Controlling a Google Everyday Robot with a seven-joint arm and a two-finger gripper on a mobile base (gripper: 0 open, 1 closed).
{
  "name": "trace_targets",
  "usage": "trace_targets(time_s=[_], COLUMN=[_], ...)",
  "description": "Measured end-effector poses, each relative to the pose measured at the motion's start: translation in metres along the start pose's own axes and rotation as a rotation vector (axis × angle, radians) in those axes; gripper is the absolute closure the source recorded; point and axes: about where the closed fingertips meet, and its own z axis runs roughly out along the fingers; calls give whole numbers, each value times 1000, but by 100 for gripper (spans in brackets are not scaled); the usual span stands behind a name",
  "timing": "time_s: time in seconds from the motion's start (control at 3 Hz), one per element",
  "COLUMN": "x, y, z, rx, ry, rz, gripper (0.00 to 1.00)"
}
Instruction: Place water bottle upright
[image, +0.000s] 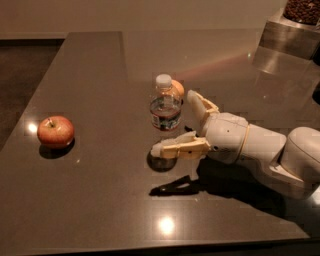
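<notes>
The water bottle stands upright on the dark table, a little right of centre, with its white cap on top and the label around its lower half. My gripper reaches in from the right and is open. One finger is just right of the bottle and the other lies in front of it, both apart from the bottle. The gripper holds nothing.
A red apple sits at the left of the table. A small orange round thing shows right behind the bottle. A metal container with dark contents stands at the back right. The table's front edge is near the bottom.
</notes>
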Motion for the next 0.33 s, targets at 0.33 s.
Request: trace_targets(time_s=[0.33], x=[0], y=[0], z=[0], rx=[0], ry=[1], rz=[0], gripper=[0])
